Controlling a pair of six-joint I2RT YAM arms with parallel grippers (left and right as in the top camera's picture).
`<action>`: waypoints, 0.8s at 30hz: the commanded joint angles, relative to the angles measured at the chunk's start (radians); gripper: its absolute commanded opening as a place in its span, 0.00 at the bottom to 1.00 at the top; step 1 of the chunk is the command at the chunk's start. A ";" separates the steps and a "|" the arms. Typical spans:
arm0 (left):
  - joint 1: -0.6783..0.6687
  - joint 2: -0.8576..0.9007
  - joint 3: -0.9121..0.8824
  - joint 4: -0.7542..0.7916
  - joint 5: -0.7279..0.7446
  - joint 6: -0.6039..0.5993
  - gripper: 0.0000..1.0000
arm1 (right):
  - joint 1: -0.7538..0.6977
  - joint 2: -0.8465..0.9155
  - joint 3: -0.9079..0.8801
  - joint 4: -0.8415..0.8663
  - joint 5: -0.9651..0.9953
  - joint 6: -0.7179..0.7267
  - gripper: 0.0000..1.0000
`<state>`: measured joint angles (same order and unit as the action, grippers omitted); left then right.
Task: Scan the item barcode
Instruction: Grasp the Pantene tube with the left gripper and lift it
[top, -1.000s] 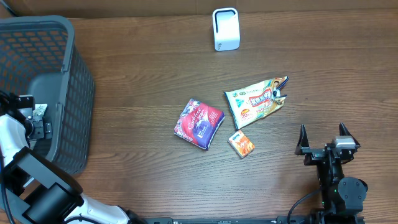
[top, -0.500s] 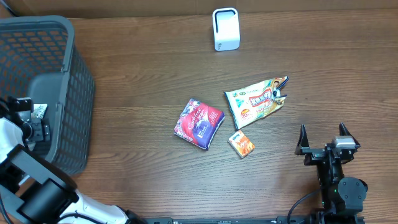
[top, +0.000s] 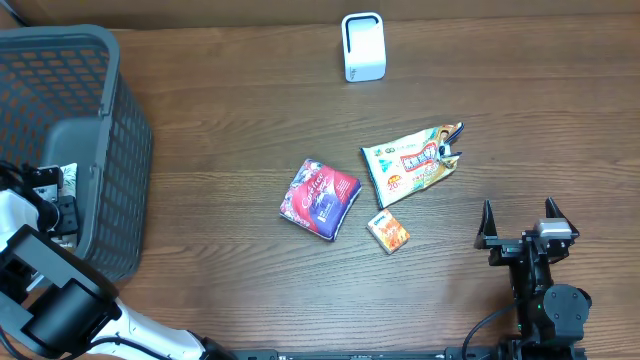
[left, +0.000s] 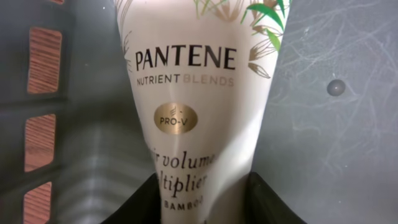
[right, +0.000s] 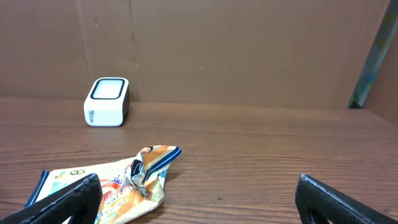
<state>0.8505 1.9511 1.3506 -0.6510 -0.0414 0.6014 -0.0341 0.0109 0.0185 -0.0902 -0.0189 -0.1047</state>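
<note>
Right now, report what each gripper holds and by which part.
Left gripper pinches the Pantene tube across its narrower end, inside the basket. Right gripper is open, holding nothing.

The cream tube (left: 193, 93) reads "PANTENE", "NUTRIENT BLENDS" and "PRO-V" on a gold badge. Lower lines are partly hidden: "volume", "tiplier", "BAMBOO".

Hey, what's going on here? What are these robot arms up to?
The left gripper is down inside the grey basket, its fingers pressed against both sides of a white Pantene tube. The right gripper sits open and empty over the table. A purple packet, a green-and-white snack bag and a small orange box lie mid-table. The white scanner stands at the far edge, with nothing at it yet.
</note>
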 joint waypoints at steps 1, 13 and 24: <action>-0.019 0.025 -0.007 -0.011 0.014 -0.029 0.24 | -0.005 -0.008 -0.010 0.006 0.002 0.003 1.00; -0.099 -0.022 0.232 -0.140 0.018 -0.381 0.04 | -0.005 -0.008 -0.010 0.006 0.002 0.003 1.00; -0.167 -0.161 0.625 -0.346 0.368 -0.461 0.04 | -0.005 -0.008 -0.010 0.006 0.002 0.003 1.00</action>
<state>0.6994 1.9064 1.8732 -0.9989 0.1223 0.1844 -0.0341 0.0109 0.0185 -0.0902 -0.0193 -0.1047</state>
